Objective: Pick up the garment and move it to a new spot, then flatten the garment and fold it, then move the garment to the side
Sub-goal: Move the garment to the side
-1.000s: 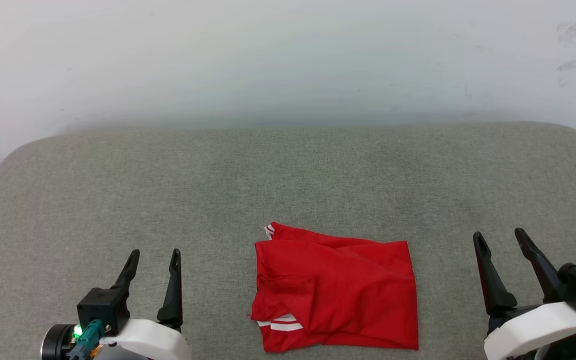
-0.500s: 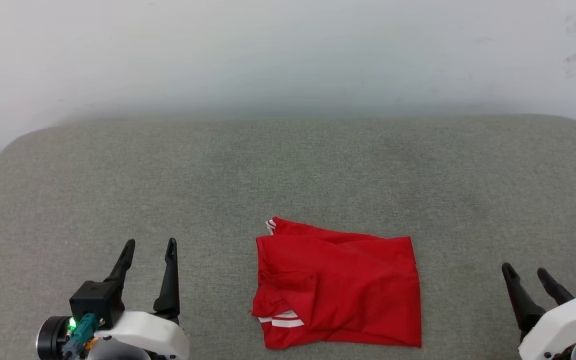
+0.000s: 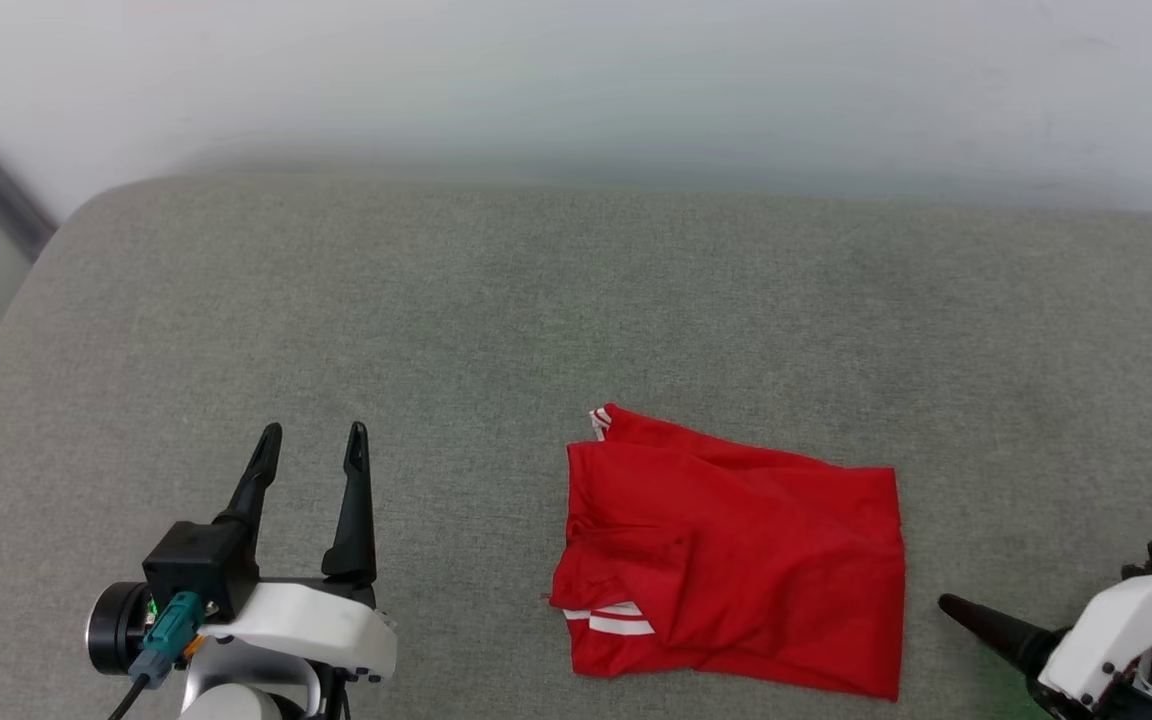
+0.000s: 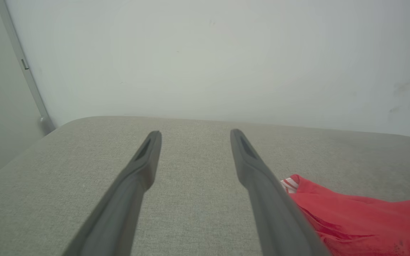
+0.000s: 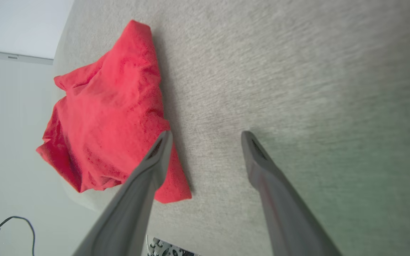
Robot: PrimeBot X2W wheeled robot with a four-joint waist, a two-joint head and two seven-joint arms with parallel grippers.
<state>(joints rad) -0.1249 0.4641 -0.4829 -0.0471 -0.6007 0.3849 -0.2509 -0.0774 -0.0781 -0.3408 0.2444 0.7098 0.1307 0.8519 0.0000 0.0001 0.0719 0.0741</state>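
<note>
We saw the garment (image 3: 736, 570) lying folded on the cushion (image 3: 436, 300), between both arms. The left gripper (image 3: 314, 432) and right gripper (image 5: 206, 134) stood wide apart, empty. We judged a shallow pinch at its edge could lift one layer only and spill the folds.

head: above, facing down | left wrist: low, forward | right wrist: close, downward | shared: garment (image 3: 736, 570)

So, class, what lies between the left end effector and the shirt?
Nothing: in the head view, only bare grey surface separates the left end effector from the shirt.
</note>
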